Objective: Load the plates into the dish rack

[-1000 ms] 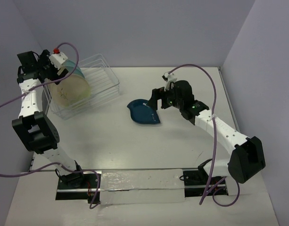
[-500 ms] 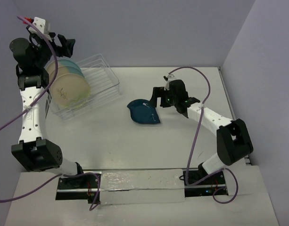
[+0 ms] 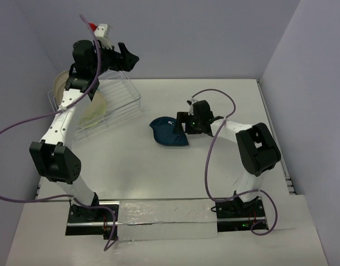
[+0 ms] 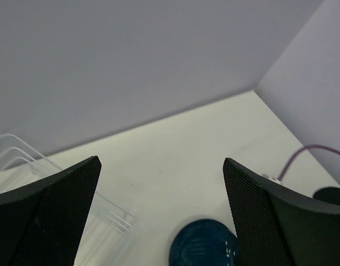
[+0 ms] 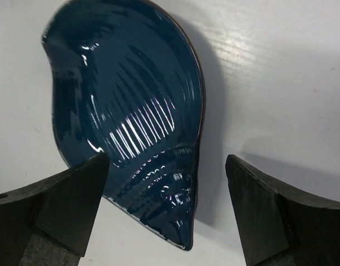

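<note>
The right claw (image 5: 167, 208) is spread wide and low over the dark-teal leaf-shaped plate (image 5: 125, 122), one finger (image 5: 64, 199) on each side of the plate's narrow end; in the wrist view the ribbed, glossy dish fills the gap between them, though whether either finger touches its rim cannot be told. That plate lies flat on the white table (image 3: 158, 177), near the middle and well apart from the dish rack (image 3: 125, 100). The left claw (image 3: 130, 58) is also spread and holds nothing; it hangs high above the rack's far right corner, and its wrist camera looks out toward the back wall, with the clear rack's rim at lower left and the teal plate at the bottom edge. Pale round plates (image 3: 61, 84) stand on edge in the rack's left end, partly hidden behind the left arm, so their number cannot be told.
</note>
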Robot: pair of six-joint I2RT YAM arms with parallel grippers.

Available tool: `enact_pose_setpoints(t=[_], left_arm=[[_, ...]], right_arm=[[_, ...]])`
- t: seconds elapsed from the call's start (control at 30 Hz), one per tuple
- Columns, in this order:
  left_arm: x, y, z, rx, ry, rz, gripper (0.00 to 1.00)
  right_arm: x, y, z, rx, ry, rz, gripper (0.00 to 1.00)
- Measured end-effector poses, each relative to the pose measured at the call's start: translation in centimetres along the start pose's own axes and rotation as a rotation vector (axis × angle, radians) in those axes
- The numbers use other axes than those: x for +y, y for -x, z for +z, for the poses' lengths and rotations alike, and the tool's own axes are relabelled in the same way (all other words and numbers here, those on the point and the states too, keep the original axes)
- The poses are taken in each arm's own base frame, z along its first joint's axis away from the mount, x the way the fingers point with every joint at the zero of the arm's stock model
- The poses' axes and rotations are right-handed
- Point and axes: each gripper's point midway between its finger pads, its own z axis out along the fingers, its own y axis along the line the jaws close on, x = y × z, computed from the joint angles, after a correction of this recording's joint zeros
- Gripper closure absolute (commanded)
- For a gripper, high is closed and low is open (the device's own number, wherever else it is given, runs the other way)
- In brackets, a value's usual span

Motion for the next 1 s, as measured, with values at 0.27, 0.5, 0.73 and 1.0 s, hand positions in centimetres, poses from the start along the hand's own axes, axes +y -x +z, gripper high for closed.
enact_pose_setpoints(t=[0.27, 0.5, 0.73, 1.0], left_arm=[[-0.7, -9.8, 0.6, 0.170, 0.006, -0.071, 0.01], [-2.0, -12.5, 0.3, 0.215, -0.084, -0.124, 0.00], [-3.8, -10.7, 0.7, 0.189, -0.179, -0.107, 0.01], [-5.2, -9.6, 0.6, 0.175, -0.273, -0.014, 0.01]], right_arm=[[-0.3, -1.7, 1.4, 0.050, 0.027, 0.029, 0.45], [-0.4, -2.8, 2.1, 0.076, 0.046, 0.043, 0.73], [-0.2, -2.5, 2.2, 0.065, 0.058, 0.047, 1.00], [0.2, -2.4, 1.6, 0.045, 0.070, -0.001, 1.00]])
